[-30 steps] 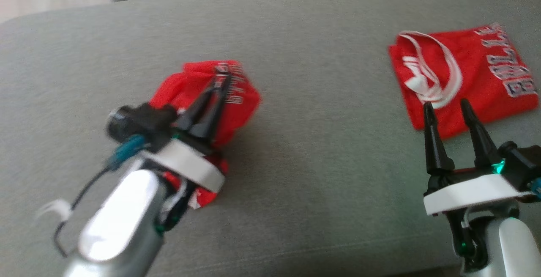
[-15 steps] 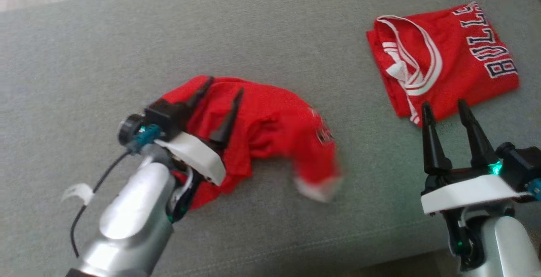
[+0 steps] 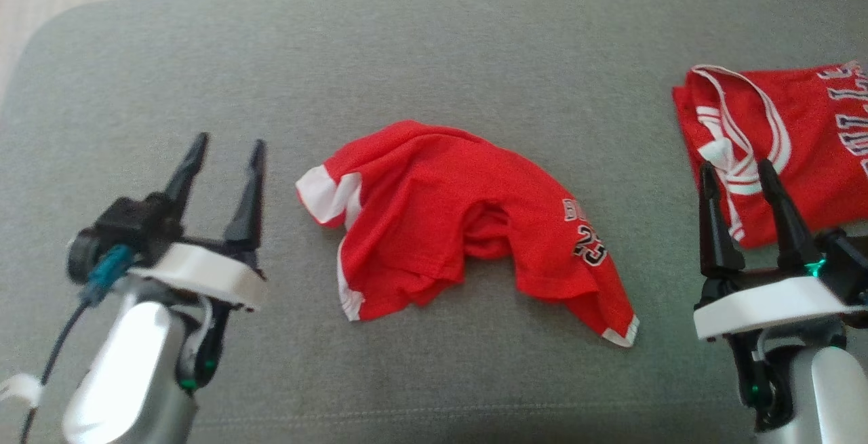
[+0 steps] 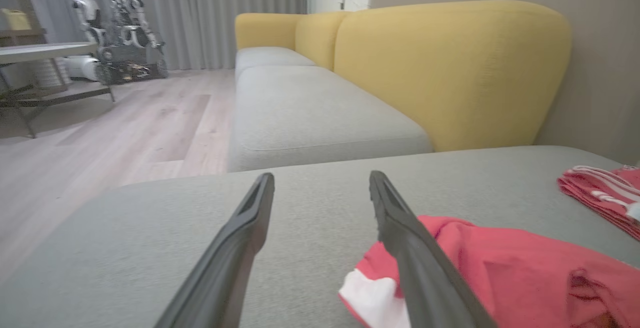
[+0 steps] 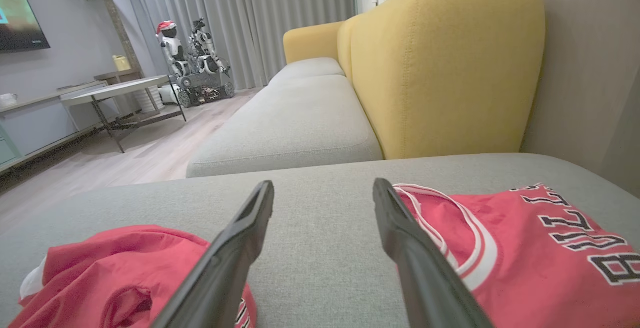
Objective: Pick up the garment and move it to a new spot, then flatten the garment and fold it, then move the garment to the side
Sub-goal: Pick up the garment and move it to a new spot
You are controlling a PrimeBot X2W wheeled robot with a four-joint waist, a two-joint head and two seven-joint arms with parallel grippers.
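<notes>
The garment [image 3: 447, 220] is a pair of red shorts with white trim and black lettering, lying crumpled in the middle of the grey sofa cushion [image 3: 434, 57]. It also shows at the lower right of the left wrist view as the garment [image 4: 500, 273] and at the lower left of the right wrist view as the garment [image 5: 115, 273]. My left gripper [image 3: 227, 149] stands open to the left of it, apart from the cloth, nothing between its fingers. My right gripper [image 3: 738, 173] is open at the right, its tips over the edge of a folded red jersey [image 3: 793, 139].
The folded red jersey [image 5: 535, 253] with white trim and black letters lies at the cushion's right end. A yellow sofa back [image 4: 450, 67] and a second grey seat [image 4: 310, 112] lie beyond. Wooden floor [image 4: 100, 132], a low table [image 5: 115, 92] and other robots [image 4: 110, 27] stand farther off.
My left gripper opened and let go of the garment, then drew back to the left. The shorts now lie spread on the cushion. The head camera has also shifted.
</notes>
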